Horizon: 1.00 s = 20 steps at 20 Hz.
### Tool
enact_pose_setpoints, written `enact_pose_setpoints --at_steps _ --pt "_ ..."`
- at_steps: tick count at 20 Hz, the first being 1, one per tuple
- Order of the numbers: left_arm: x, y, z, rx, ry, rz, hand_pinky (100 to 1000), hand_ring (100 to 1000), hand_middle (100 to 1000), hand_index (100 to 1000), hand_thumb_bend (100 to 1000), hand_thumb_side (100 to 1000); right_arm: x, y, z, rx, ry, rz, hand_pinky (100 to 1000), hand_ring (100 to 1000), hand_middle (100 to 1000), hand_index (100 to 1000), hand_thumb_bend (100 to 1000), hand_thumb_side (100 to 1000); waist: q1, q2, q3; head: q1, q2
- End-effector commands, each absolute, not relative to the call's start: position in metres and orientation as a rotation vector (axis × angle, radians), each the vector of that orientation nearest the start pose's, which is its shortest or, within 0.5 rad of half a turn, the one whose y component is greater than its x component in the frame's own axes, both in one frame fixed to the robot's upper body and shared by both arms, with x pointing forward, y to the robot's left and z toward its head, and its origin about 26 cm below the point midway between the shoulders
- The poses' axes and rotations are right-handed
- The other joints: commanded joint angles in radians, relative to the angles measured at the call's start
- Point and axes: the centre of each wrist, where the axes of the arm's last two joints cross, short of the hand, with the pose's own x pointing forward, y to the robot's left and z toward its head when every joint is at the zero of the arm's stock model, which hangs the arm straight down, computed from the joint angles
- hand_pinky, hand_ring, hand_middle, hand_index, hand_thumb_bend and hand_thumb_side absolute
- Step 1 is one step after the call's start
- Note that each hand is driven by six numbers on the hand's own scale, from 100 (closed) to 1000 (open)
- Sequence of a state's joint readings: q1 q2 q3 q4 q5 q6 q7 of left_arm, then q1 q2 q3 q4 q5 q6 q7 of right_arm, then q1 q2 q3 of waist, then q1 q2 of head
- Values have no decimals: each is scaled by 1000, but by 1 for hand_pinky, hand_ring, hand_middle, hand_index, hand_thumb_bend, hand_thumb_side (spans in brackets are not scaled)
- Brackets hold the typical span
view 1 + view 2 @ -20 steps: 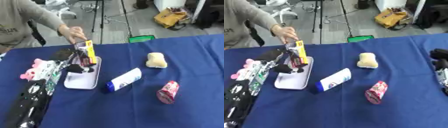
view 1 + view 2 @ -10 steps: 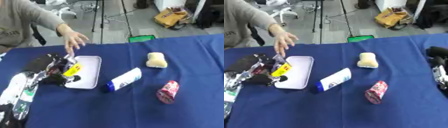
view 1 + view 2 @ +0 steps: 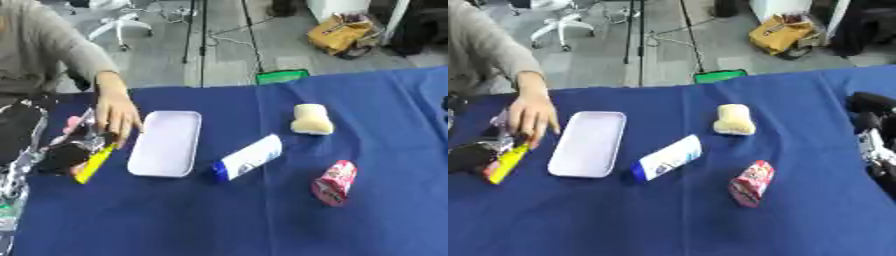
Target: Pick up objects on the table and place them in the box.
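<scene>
Left hand (image 3: pixel 61 157) now off the white tray (image 3: pixel 164 144), pulled toward table's left edge, fingers curled round yellow item (image 3: pixel 94 162). Person's hand (image 3: pixel 116 116) lowered beside it. Right hand (image 3: pixel 874 135) at right edge, fingers unclear.

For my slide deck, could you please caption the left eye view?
Left robot hand holds a yellow item beside the white tray, a person's hand reaching in.

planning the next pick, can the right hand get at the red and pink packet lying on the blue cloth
Probably yes. The right hand sits at the table's right edge, and the red and pink packet lies nearest that side with only bare blue cloth between them.
</scene>
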<state>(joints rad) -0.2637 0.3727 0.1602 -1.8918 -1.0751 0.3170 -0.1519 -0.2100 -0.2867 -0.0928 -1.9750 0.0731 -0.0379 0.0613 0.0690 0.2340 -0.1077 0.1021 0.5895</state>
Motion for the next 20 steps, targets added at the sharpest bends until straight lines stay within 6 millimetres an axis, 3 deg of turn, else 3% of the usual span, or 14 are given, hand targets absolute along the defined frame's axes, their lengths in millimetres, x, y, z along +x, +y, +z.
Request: enact_pose_setpoints --at_steps 1,6,8,11,13,20 --pt "308 324 193 1467 -1476 -610 780 732 787 894 876 705 290 -289 182 -299 -2225 372 877 870 791 851 100 541 1 -46 1 -1 3" --pt "309 322 196 1507 -1486 -571 779 734 794 894 899 693 290 -289 182 -300 -2227 371 877 869 791 851 100 540 0 -44 0 -4 1" --pt "309 322 197 1517 -1486 -563 780 737 798 895 901 690 290 -289 182 -300 -2227 370 877 869 791 851 100 539 0 -44 1 -28 -8" --pt "309 322 199 1531 -1488 -556 779 741 803 898 908 684 290 -289 182 -299 -2226 368 877 869 791 851 100 539 -5 -45 3 -181 -43" --pt "309 323 200 1539 -1487 -549 779 741 805 899 909 684 290 -289 182 -297 -2228 367 877 868 791 851 100 538 -9 -45 4 -261 -58" --pt "308 323 201 1546 -1487 -537 776 742 809 899 903 693 290 -289 182 -297 -2229 362 876 868 791 851 100 537 -15 -46 8 -341 -82"
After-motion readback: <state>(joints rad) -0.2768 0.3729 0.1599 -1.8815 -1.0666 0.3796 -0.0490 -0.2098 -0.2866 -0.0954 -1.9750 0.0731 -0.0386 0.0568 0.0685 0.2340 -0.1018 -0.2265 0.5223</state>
